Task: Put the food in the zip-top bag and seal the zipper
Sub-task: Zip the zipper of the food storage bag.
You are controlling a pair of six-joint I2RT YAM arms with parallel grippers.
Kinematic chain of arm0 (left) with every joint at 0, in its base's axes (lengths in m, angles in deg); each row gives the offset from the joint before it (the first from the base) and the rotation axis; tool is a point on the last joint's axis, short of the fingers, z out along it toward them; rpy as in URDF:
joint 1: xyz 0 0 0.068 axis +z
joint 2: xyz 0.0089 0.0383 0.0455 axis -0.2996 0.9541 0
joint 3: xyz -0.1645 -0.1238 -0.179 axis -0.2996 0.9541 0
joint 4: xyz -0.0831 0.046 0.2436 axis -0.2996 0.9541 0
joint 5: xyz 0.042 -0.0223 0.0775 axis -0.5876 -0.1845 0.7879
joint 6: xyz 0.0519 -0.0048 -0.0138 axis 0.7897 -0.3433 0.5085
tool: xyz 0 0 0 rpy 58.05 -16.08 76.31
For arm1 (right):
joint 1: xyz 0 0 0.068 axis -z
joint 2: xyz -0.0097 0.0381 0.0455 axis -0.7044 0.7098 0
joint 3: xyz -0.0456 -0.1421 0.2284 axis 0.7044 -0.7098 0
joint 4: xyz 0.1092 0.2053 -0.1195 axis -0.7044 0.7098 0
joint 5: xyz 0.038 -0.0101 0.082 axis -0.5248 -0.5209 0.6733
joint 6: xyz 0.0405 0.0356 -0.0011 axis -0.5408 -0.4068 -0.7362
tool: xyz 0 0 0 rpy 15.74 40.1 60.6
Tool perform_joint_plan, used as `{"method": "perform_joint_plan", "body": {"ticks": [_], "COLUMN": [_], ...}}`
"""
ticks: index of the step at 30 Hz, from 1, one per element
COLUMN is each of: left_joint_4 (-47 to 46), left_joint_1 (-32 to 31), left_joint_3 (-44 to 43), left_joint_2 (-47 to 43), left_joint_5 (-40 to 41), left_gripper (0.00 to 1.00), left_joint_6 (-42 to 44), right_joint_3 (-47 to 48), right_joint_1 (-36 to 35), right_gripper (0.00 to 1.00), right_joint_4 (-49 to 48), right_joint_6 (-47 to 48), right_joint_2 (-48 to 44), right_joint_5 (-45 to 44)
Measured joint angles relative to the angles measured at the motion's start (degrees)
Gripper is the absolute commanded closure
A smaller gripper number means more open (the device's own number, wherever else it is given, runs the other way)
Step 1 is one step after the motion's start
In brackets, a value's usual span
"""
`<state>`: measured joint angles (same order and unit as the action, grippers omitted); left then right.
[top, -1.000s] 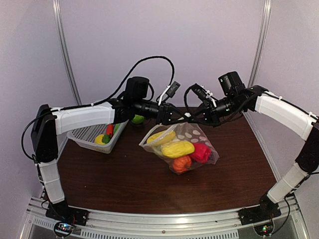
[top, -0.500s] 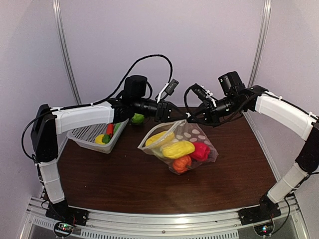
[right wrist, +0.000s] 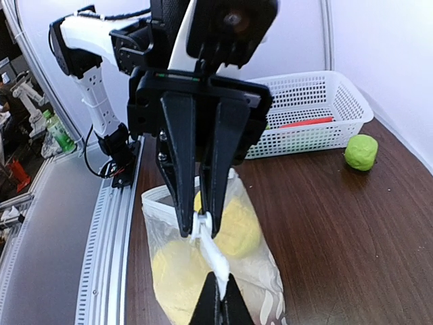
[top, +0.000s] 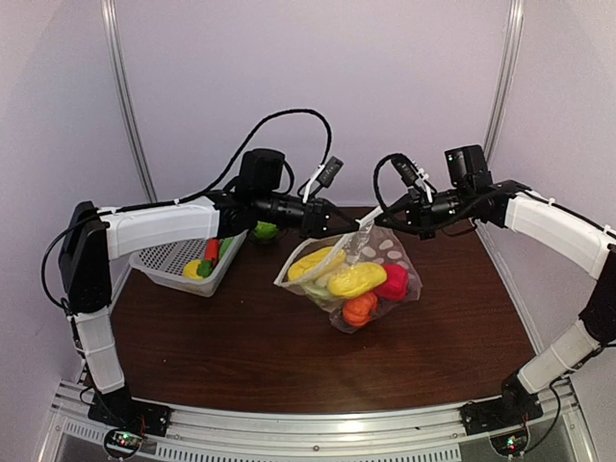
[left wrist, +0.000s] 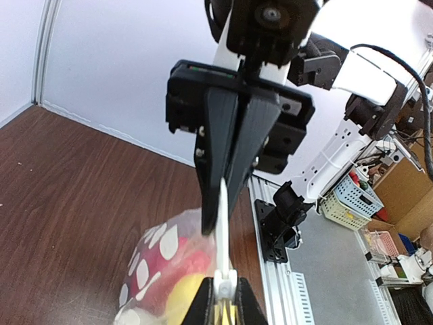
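The zip-top bag (top: 380,274), clear with white dots, hangs partly lifted at the table's middle. Inside it lie yellow food (top: 356,280), a red piece (top: 393,282) and an orange piece (top: 360,308). The zipper (top: 364,231) is stretched taut between both grippers. My left gripper (top: 334,220) (left wrist: 223,284) is shut on the zipper's white slider (left wrist: 224,289). My right gripper (top: 387,218) (right wrist: 220,277) is shut on the white zipper strip (right wrist: 215,254) a short way along it. The bag's mouth (right wrist: 159,200) gapes on the far side of the slider.
A white mesh basket (top: 164,262) (right wrist: 318,108) at the left holds red, green and yellow toy food (top: 209,255). A green ball (top: 265,230) (right wrist: 360,151) lies on the table beside it. White walls stand close behind and at both sides.
My left gripper's jaws have closed on the slider. My right arm has drawn back to the right, pulling the zipper taut and lifting the bag's top.
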<state>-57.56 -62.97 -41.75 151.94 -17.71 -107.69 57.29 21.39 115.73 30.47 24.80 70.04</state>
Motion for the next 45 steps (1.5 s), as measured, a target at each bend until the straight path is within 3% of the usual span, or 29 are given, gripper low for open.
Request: {"method": "perform_joint_plan", "body": {"ticks": [6, 22, 45], "left_joint_4": [2.82, 13.31, 16.39], "left_joint_1": [1.16, 2.56, 5.68], "left_joint_3": [2.36, 9.22, 14.01], "left_joint_2": [-1.79, -9.01, -10.80], "left_joint_5": [1.18, 7.32, 8.48], "left_gripper": [1.00, 0.99, 0.99], "left_joint_6": [2.51, 12.41, 16.74], "right_joint_3": [-3.52, -6.21, -7.26], "right_joint_1": [4.17, 14.75, 17.55], "right_gripper": [1.00, 1.00, 1.00], "right_joint_4": [-8.04, -13.90, -16.63], "right_joint_6": [-6.32, -10.05, -12.00], "right_joint_2": [-3.13, -4.31, -3.61], "right_joint_5": [1.18, 3.91, 3.48]}}
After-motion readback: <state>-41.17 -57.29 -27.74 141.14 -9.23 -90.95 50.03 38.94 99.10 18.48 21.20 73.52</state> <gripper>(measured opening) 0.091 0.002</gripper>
